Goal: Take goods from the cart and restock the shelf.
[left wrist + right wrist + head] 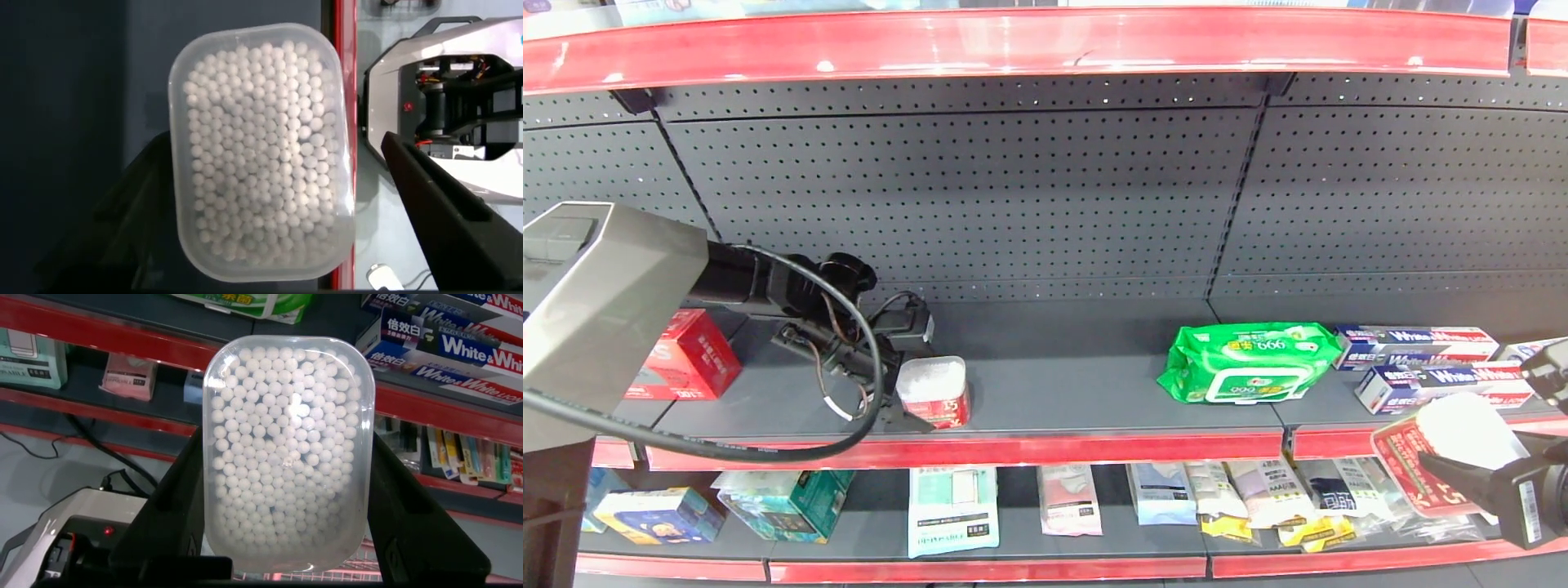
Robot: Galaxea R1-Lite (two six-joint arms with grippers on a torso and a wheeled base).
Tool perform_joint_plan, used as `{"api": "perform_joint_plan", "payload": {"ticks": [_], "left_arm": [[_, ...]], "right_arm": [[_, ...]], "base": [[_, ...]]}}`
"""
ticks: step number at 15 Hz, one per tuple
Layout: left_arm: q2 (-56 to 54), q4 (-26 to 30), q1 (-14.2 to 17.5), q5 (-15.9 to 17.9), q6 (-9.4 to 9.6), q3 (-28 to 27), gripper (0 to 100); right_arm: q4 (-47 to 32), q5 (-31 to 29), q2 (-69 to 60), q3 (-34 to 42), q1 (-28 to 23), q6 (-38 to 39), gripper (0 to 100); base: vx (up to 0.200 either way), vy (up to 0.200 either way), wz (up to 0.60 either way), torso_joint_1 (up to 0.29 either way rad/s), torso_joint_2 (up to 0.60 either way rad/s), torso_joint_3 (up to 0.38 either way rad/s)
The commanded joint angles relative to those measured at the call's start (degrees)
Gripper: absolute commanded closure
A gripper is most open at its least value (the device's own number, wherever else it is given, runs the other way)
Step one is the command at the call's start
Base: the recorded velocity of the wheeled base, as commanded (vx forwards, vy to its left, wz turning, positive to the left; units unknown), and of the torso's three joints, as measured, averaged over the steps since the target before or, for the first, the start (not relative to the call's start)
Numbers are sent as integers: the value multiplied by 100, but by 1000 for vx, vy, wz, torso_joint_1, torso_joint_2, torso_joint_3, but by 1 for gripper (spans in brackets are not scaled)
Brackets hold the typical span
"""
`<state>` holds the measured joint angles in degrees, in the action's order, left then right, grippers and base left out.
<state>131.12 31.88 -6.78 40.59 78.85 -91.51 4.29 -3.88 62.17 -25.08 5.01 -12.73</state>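
A clear tub of cotton swabs with a red label [934,390] stands near the front edge of the middle shelf [1062,384]. My left gripper [913,367] is around it, open. In the left wrist view the tub [261,155] sits between the spread fingers [433,204] of my left gripper [270,139], with a gap only on the right side. A second tub of the same kind [1445,441] is tilted in front of the shelf at lower right, and my right gripper [1486,425] is shut on it. In the right wrist view this tub [286,449] sits tight in the right gripper [290,457].
A green wet-wipes pack [1250,361] and stacked toothpaste boxes [1421,351] lie on the shelf's right part. A red box [686,355] stands at far left. The lower shelf holds boxes and several flat packs [1070,498]. Another shelf's red edge [1013,41] runs overhead.
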Motion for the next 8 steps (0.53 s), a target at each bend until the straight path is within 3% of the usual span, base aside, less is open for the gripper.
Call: {"api": "perform_joint_plan", "payload": {"ticks": [1, 8], "left_arm": [[-25, 29, -8, 19, -1, -42, 0], [-104, 11, 168, 19, -10, -77, 0]], "right_arm": [[2, 1, -3, 12, 0, -2, 100], [2, 1, -3, 29, 9, -2, 100]], "base": [[0, 0, 0, 0, 0, 0], [0, 0, 0, 0, 0, 0]]}}
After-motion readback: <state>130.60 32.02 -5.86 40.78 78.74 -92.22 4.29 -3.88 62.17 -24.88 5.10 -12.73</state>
